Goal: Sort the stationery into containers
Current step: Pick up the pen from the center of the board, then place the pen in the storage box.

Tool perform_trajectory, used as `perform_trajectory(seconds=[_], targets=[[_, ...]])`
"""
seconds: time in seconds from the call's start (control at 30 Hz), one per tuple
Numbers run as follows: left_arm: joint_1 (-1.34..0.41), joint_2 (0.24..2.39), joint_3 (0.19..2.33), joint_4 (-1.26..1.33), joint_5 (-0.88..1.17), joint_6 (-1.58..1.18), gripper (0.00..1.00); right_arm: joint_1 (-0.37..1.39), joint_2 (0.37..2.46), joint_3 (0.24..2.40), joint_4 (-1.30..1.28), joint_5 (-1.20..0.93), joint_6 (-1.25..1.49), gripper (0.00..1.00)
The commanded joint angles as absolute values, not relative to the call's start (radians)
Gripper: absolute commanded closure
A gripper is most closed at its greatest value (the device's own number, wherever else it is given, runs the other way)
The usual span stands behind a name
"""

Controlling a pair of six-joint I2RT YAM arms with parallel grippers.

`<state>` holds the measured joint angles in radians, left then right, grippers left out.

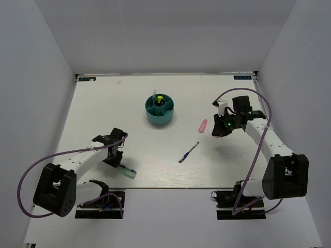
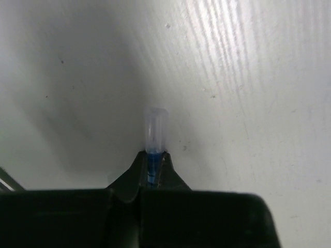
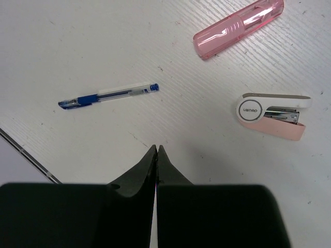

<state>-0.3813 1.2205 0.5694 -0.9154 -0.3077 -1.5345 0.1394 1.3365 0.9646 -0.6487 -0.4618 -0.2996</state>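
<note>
Though overhead blurs grip, left wrist shows left claw (image 2: 153,156) pinching blue pen (image 2: 155,129); right claw (image 3: 156,149) pressed together.

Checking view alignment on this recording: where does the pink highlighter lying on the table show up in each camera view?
Top external: pink highlighter lies right of centre, between the teal organizer and the right gripper.
Left wrist: not in it; only a capped pen in the left gripper.
Right wrist: top right, above the stapler.
Shared landmark: the loose blue pen, in the top external and right wrist views.
</note>
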Motion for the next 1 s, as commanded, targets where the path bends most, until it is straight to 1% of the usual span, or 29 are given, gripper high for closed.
perform_trajectory(seconds=[0.0,0.07,0.13,0.17,0.23,0.3,0.33,0.37,0.43,0.47,0.5,0.57,0.6,0.63,0.67,0.7,0.73,0.77,0.8,0.87,0.9,0.97], targets=[[-0.368,1.258,0.466,-0.827,-0.494,-1.997,1.0,0.14,1.312,0.962,-0.658,-0.492,-0.318,1.0],[-0.365,1.235,0.451,-0.79,-0.514,-1.968,1.0,0.137,1.308,0.959,-0.663,-0.502,-0.324,0.99],[-0.365,1.217,0.446,-0.767,-0.525,-1.919,1.0,0.137,1.312,0.956,-0.667,-0.505,-0.33,0.93],[-0.364,1.213,0.462,-0.761,-0.544,-1.895,1.0,0.14,1.312,0.954,-0.669,-0.506,-0.331,0.87],[-0.348,1.207,0.478,-0.749,-0.548,-1.846,1.0,0.138,1.313,0.959,-0.672,-0.512,-0.33,0.79],[-0.335,1.206,0.535,-0.744,-0.548,-1.803,1.0,0.137,1.315,0.962,-0.676,-0.518,-0.336,0.72],[-0.331,1.204,0.552,-0.742,-0.548,-1.774,1.0,0.138,1.316,0.962,-0.678,-0.525,-0.334,0.72],[-0.33,1.204,0.619,-0.735,-0.548,-1.737,1.0,0.137,1.316,0.962,-0.677,-0.525,-0.333,0.72],[-0.331,1.207,0.702,-0.726,-0.537,-1.654,1.0,0.137,1.316,0.96,-0.678,-0.526,-0.341,0.92],[-0.331,1.221,0.733,-0.707,-0.528,-1.578,1.0,0.135,1.318,0.96,-0.678,-0.529,-0.342,1.0],[-0.33,1.242,0.833,-0.656,-0.47,-1.527,1.0,0.137,1.318,0.96,-0.68,-0.528,-0.341,1.0],[-0.33,1.32,0.909,-0.586,-0.436,-1.294,1.0,0.138,1.322,0.96,-0.678,-0.544,-0.348,1.0],[-0.331,1.345,1.036,-0.551,-0.367,-1.238,1.0,0.137,1.322,0.962,-0.68,-0.549,-0.354,1.0],[-0.333,1.371,1.086,-0.542,-0.358,-1.086,1.0,0.14,1.321,0.959,-0.68,-0.554,-0.357,1.0],[-0.336,1.459,1.132,-0.546,-0.351,-1.045,1.0,0.137,1.321,0.96,-0.678,-0.567,-0.363,1.0],[-0.336,1.488,1.226,-0.535,-0.347,-1.004,1.0,0.137,1.319,0.957,-0.677,-0.574,-0.367,0.95],[-0.35,1.512,1.308,-0.528,-0.351,-0.87,1.0,0.137,1.318,0.951,-0.672,-0.578,-0.37,0.91],[-0.353,1.588,1.372,-0.511,-0.359,-0.823,1.0,0.137,1.316,0.948,-0.669,-0.58,-0.37,0.91],[-0.354,1.61,1.432,-0.458,-0.341,-0.704,1.0,0.138,1.315,0.945,-0.664,-0.583,-0.371,0.9],[-0.371,1.673,1.513,-0.43,-0.338,-0.628,1.0,0.144,1.322,0.946,-0.666,-0.586,-0.377,0.9],[-0.377,1.73,1.538,-0.392,-0.331,-0.52,1.0,0.14,1.324,0.943,-0.661,-0.589,-0.379,0.9],[-0.393,1.756,1.601,-0.3,-0.301,-0.433,1.0,0.137,1.333,0.943,-0.66,-0.588,-0.382,0.9]])
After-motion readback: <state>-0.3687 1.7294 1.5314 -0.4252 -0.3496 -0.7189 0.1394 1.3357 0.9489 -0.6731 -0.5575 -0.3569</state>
